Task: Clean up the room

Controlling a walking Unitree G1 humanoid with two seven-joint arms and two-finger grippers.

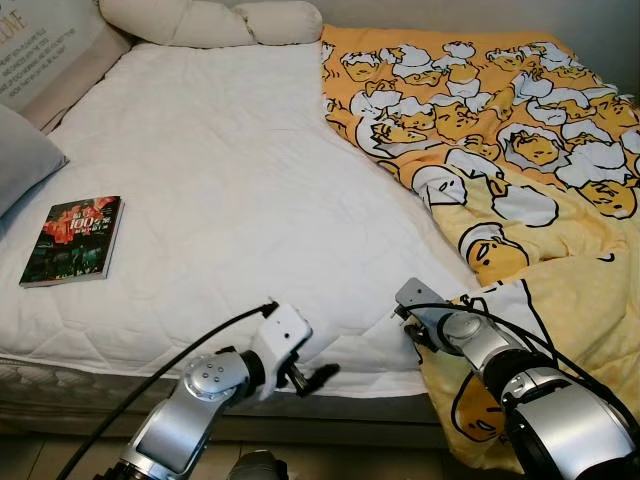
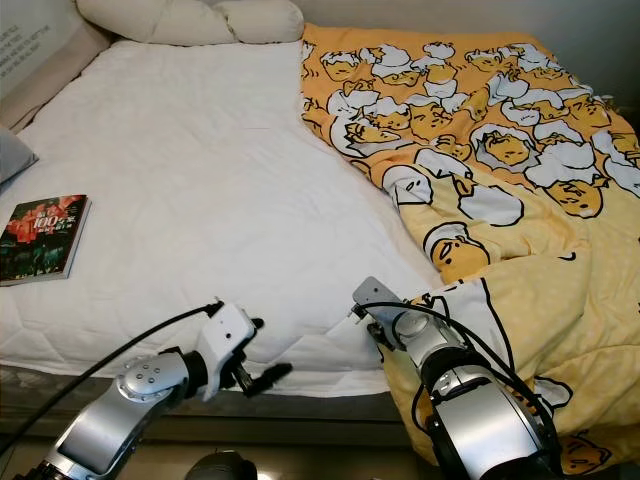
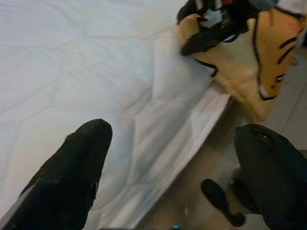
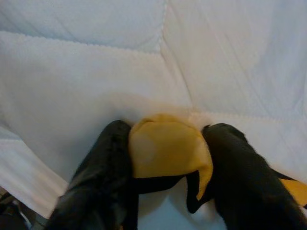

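A yellow blanket [image 1: 500, 150] printed with cartoon eggs covers the right half of the bed and hangs over its front edge. My right gripper [image 1: 412, 328] is at that front edge, shut on a fold of the blanket's corner [image 4: 168, 146], which bulges between its two black fingers [image 4: 108, 167]. My left gripper [image 1: 318, 378] hovers open just off the bed's front edge, left of the right one, with nothing between its fingers [image 3: 72, 172]. A dark book [image 1: 73, 240] lies flat on the white mattress pad [image 1: 220, 190] at the left.
Cream pillows [image 1: 215, 22] lie along the head of the bed. A grey pillow [image 1: 22, 155] sits at the left edge, near a large pillow [image 1: 40, 50] with text. Floor [image 3: 201, 191] shows below the mattress edge.
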